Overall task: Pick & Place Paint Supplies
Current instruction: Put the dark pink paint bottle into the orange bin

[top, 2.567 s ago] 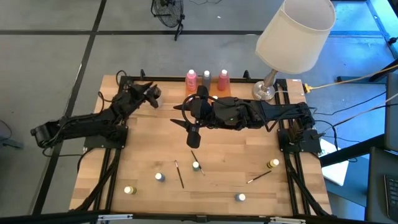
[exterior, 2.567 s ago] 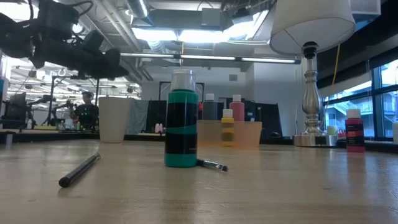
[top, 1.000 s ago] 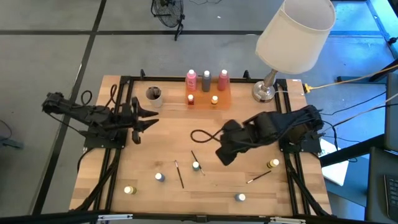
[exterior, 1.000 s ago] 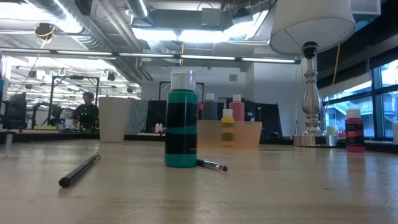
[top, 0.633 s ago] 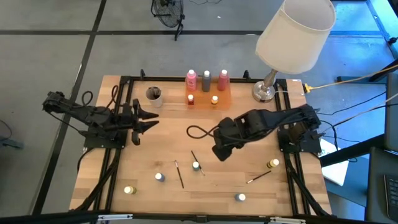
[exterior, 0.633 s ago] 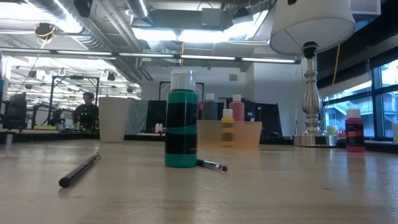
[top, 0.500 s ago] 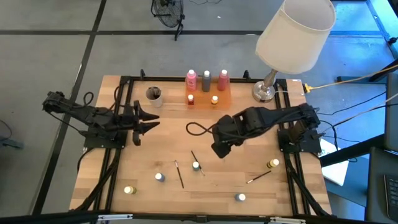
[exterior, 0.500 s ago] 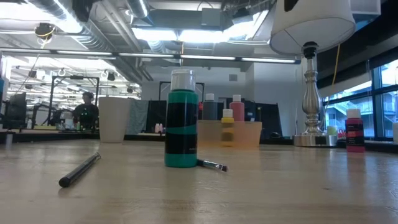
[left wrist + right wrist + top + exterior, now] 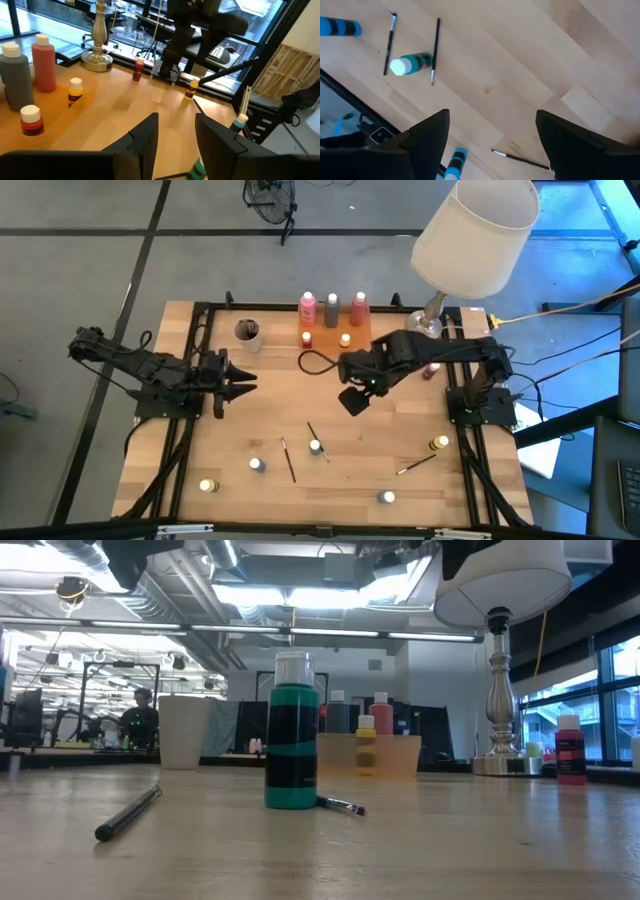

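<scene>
**Inspector:** Report the right gripper (image 9: 352, 400).

**Assistant:** It hangs over the middle of the table (image 9: 250, 420), fingers spread wide, nothing between them. Moments ago it was above the tray (image 9: 365, 337) at the back edge. It then swung towards the front and has now drawn back a little, its fingers widening on the way.

**Inspector:** And the left gripper (image 9: 240, 387)?

**Assistant:** It is parked near the left edge, fingers parted and empty. It has withdrawn from beside the cup (image 9: 247, 331).

**Inspector:** Supplies?

**Assistant:** Three bottles (image 9: 332, 304), a red pot (image 9: 307, 340) and a yellow pot (image 9: 345, 340) stand on the tray. Towards the front edge, a green pot (image 9: 315, 447), a brush (image 9: 312, 432) beside it and several more pots and brushes lie loose.

**Inspector:** Finding?

**Assistant:** In my judgement one delivery is finished. The right arm is free for the next pick, likely the green pot or that brush. Much remains.
</scene>
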